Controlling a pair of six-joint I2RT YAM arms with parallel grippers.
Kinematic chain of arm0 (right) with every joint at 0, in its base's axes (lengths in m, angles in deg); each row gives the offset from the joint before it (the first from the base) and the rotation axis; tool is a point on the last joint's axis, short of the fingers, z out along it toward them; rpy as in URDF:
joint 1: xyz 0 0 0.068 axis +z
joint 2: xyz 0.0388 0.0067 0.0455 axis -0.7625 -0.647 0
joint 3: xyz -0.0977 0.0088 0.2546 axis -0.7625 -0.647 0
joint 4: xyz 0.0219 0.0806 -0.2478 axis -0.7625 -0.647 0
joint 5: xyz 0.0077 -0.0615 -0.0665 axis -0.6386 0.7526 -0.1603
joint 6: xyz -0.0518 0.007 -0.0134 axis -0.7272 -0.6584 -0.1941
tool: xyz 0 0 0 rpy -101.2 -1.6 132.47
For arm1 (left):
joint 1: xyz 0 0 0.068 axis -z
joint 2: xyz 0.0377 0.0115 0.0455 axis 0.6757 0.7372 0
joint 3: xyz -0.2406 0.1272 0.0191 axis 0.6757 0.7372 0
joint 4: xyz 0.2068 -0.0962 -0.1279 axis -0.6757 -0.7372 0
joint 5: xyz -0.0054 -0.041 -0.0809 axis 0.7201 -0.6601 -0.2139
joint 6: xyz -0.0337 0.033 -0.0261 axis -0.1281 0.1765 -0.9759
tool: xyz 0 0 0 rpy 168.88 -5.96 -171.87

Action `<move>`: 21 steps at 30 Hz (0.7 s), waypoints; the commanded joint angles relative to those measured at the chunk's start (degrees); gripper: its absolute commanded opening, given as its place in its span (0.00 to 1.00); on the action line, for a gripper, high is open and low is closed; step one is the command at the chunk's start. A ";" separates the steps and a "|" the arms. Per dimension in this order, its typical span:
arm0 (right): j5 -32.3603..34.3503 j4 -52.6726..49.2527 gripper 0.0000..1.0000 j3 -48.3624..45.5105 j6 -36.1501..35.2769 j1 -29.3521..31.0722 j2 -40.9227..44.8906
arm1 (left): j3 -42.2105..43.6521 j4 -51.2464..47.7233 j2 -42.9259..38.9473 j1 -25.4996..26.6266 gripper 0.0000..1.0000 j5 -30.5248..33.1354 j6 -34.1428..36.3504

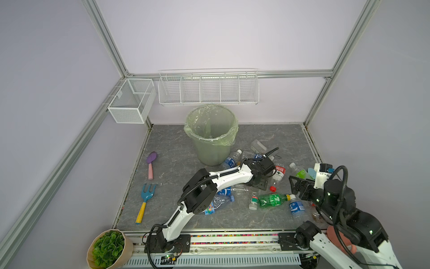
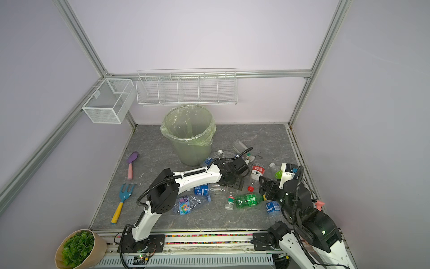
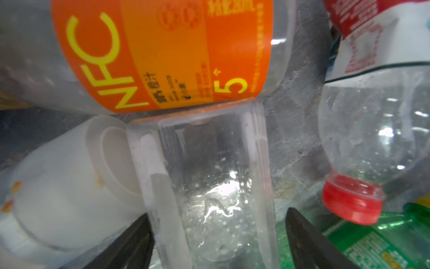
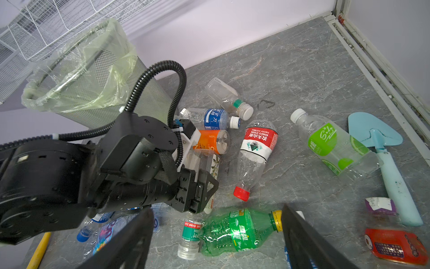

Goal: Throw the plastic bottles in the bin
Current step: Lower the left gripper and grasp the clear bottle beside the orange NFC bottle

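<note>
We see the grey table [image 1: 167, 149] nearly bare by its left edge, the bin [image 1: 211, 135] at the back edge, and the plastic bottles [image 1: 272, 200] crowding from centre to right edge. The left gripper [image 3: 218, 214] straddles a clear bottle [image 3: 209, 186], jaws wide. The right gripper [image 4: 216, 209] hangs spread wide.

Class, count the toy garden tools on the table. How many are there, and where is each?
3: a purple spade left of the bin, a blue rake nearer the front, and a pale blue shovel by the right edge. Others may be hidden.
</note>
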 commanded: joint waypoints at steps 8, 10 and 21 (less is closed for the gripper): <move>1.01 -0.74 0.88 -0.59 1.33 -0.15 1.47 | -4.65 -2.83 2.72 0.42 0.85 1.57 -0.63; 0.57 -1.21 0.88 -0.22 1.45 -0.17 1.42 | -4.92 -3.55 3.05 0.50 0.85 1.96 -0.74; 1.61 -2.44 0.88 -0.74 2.57 -0.16 2.99 | -6.53 -5.52 5.60 0.53 0.83 2.69 -0.99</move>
